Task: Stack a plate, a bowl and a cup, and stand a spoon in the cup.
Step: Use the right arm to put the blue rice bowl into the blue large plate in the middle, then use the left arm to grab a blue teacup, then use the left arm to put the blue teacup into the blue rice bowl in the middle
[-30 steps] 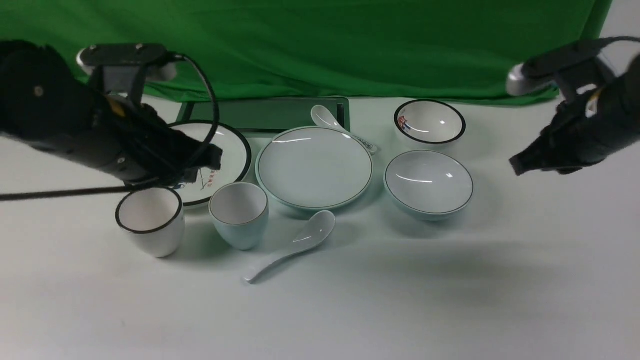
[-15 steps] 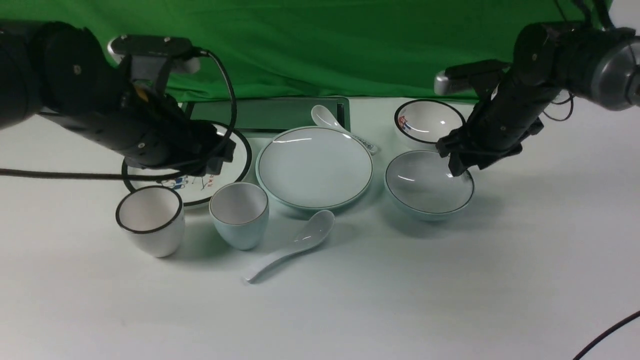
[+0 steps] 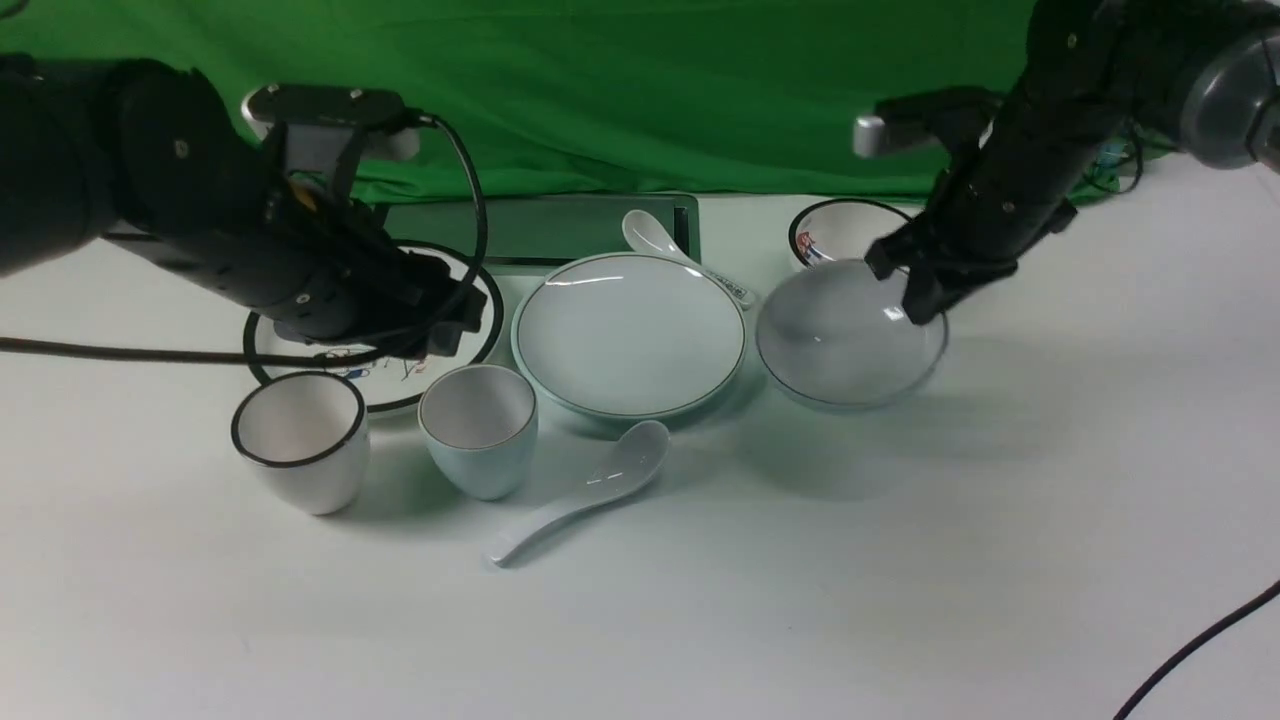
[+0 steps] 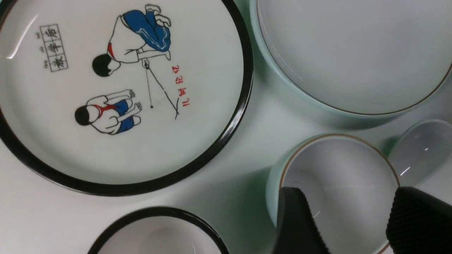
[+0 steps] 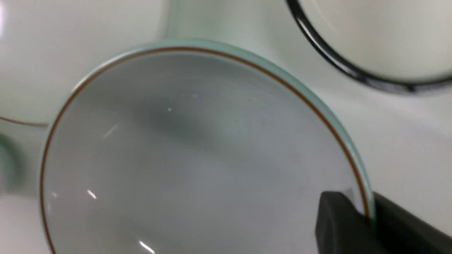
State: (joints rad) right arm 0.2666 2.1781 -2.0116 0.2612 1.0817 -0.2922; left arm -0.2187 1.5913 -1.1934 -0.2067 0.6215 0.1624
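Front view, two plates (image 3: 630, 335) (image 3: 392, 388), two bowls (image 3: 845, 335) (image 3: 835, 232), two cups (image 3: 480, 430) (image 3: 300, 440), two spoons (image 3: 600, 480) (image 3: 655, 238)

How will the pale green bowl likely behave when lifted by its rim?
Probably stiff: the bowl looks ceramic. Its glossy glaze may be slippery, so it could slide in the right pincer, which clamps only one edge. Held off-centre, it will likely hang tilted; a drop could chip it.

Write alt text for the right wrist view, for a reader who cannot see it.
The right gripper pinches the rim of the pale blue-green bowl from inside and outside. Part of a black-rimmed white bowl shows nearby, apart from it, on the white table.
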